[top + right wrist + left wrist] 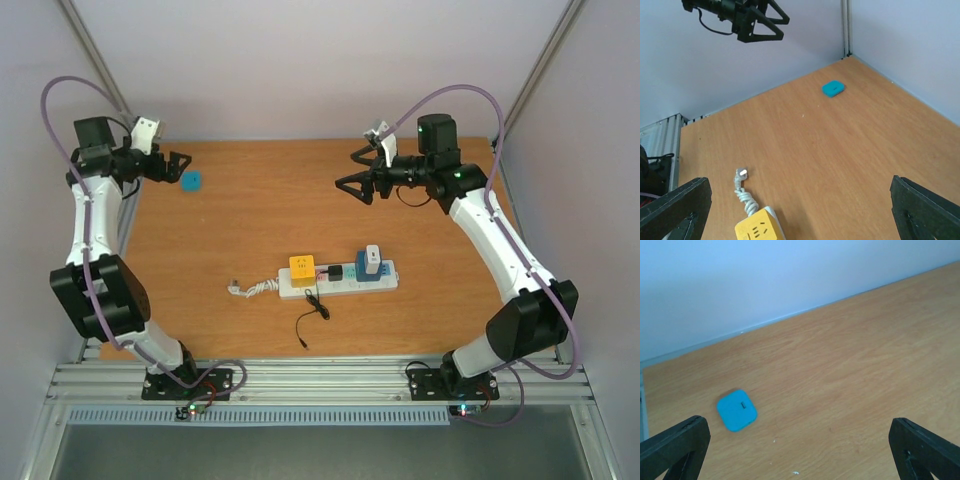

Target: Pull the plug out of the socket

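Note:
The socket, a long white power strip [338, 284], lies at the middle of the table with its coiled white cord [250, 288] to its left. A yellow cube plug [302, 270], a black plug [335, 272] with a thin black cable [312, 322], and a blue and white adapter [370, 264] sit in it. The right wrist view shows the yellow plug [759, 231] and the cord [745, 197]. My right gripper [347, 170] [797, 200] is open, high above the table behind the strip. My left gripper [183, 168] [797, 440] is open at the far left.
A small teal square block [192, 180] lies at the far left next to my left gripper; it also shows in the left wrist view [737, 410] and the right wrist view [833, 88]. White walls enclose the table at the back and sides.

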`<action>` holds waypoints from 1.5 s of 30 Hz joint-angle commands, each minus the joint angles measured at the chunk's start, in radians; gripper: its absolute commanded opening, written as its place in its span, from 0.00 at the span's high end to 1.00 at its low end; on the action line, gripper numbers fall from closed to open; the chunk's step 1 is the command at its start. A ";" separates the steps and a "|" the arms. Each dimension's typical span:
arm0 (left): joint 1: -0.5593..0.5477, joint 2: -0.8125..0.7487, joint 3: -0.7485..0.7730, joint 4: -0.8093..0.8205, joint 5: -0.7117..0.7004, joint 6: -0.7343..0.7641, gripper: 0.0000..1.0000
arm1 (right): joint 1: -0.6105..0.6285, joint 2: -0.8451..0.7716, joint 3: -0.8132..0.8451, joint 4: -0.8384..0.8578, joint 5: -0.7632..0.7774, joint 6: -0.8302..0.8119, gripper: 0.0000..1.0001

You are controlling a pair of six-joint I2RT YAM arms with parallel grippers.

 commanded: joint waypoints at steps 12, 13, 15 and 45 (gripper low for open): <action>-0.288 -0.216 -0.311 -0.124 0.222 0.441 0.00 | 0.132 0.033 -0.027 -0.332 0.087 -0.576 0.03; -0.313 -0.221 -0.335 -0.128 0.228 0.450 0.00 | 0.145 0.043 -0.026 -0.360 0.091 -0.600 0.05; -0.373 -0.232 -0.388 -0.115 0.244 0.461 0.00 | 0.172 0.065 -0.023 -0.399 0.121 -0.630 0.07; -0.657 -0.233 -0.812 0.415 0.225 0.423 0.08 | 0.336 0.196 -0.253 -0.294 0.432 -0.686 0.34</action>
